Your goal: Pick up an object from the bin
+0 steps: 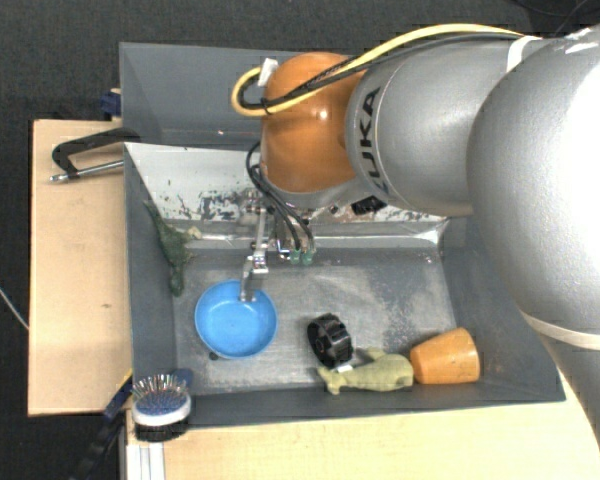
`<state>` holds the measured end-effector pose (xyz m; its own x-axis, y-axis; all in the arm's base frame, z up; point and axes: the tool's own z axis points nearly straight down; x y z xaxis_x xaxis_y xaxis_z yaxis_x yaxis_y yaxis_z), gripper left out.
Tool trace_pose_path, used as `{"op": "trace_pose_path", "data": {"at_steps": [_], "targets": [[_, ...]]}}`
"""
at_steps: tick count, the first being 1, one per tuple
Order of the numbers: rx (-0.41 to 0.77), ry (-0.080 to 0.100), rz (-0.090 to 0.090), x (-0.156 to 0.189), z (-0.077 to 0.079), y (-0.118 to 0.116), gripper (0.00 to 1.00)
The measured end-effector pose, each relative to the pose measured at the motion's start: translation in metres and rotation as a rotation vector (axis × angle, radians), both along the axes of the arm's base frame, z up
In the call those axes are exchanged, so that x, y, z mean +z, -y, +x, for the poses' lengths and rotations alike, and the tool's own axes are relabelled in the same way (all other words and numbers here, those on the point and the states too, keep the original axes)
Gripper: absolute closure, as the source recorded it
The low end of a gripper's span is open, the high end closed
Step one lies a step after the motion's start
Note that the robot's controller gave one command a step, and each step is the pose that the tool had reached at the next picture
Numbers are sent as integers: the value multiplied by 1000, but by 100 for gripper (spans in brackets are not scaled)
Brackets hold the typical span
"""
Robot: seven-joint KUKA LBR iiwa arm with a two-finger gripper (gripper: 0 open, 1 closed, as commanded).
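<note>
Gripper is shown lowered into the grey metal bin, hung beneath the rounded orange wrist cover of the arm, which is pitched steeply downward. Its tip is seen at the far rim of a round, smooth blue bowl, lying just beneath and in front of it. Whether the gripper is spread or pressed together cannot be told, its slender lower end being partly lost against the bowl. To its right are set a black ribbed cylinder, a limp olive cloth toy and an orange tapered cup. To its left, a thin green object is hard to identify.
</note>
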<state>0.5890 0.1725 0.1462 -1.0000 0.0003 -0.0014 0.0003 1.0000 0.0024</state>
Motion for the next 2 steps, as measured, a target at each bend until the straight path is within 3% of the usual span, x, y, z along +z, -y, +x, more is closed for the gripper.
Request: {"op": "trace_pose_path", "data": {"at_steps": [1, 2], "targets": [[342, 5, 1, -73, -38, 9, 0], [341, 17, 4, -70, -35, 7, 100]]}}
